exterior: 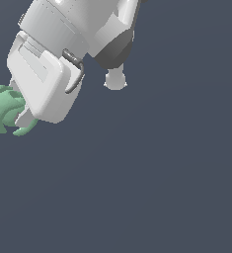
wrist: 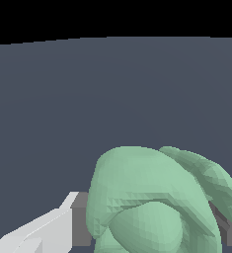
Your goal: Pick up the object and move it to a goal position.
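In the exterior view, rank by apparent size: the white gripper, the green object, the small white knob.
1. White gripper, nearest the camera, so enlarged.
2. Green object, partly hidden behind it.
3. Small white knob.

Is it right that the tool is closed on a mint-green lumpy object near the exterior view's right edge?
Not quite. The tool does grip the mint-green lumpy object, but the exterior view shows them at its left edge, not its right.

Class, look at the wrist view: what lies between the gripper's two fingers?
The mint-green object fills the gap between the fingers of the gripper; the wrist view shows nothing else there.
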Controlling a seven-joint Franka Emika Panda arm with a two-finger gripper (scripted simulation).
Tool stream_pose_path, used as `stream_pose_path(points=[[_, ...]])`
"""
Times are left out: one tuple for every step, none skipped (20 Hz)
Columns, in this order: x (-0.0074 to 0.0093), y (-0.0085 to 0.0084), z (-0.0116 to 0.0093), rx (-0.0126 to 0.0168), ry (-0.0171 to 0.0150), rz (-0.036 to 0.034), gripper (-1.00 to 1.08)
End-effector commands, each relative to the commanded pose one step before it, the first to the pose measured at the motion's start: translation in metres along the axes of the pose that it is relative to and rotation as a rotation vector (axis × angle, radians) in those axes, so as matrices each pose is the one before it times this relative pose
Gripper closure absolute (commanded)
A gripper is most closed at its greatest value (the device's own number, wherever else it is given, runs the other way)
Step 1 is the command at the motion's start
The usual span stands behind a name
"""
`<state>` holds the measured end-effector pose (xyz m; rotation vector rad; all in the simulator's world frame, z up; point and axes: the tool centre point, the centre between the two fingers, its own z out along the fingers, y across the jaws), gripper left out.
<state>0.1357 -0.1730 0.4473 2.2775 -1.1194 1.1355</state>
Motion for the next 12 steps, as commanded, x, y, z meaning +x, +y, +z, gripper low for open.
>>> stream_pose_path(points=[[0.01227, 0.00161, -0.00944, -0.01388, 0.02925, 0.02605, 1.08], [0.00397, 0.00045, -0.00308, -0.00444, 0.00932, 0.00824, 1.08], [0.00361, 0.00041, -0.0028, -0.00406, 0.00846, 0.00748, 1.08], [0.00323, 0.00035, -0.00251, -0.00367, 0.00757, 0.00668, 1.08], [0.00286, 0.00033, -0.00224, -0.0033, 0.0067, 0.0059, 1.08], [0.00247, 0.00028, -0.00194, -0.00291, 0.00579, 0.00508, 1.08], [0.00206, 0.00022, -0.00164, -0.0025, 0.00485, 0.00423, 1.08], [0.00169, 0.00019, -0.00136, -0.00212, 0.00396, 0.00343, 1.08], [0.00127, 0.00012, -0.00105, -0.00168, 0.00302, 0.00259, 1.08], [0.00091, 0.00011, -0.00076, -0.00126, 0.00215, 0.00182, 1.08], [0.00054, 0.00007, -0.00046, -0.00078, 0.00127, 0.00106, 1.08], [-0.0001, -0.00027, -0.00001, 0.0, 0.0, 0.0, 1.08]])
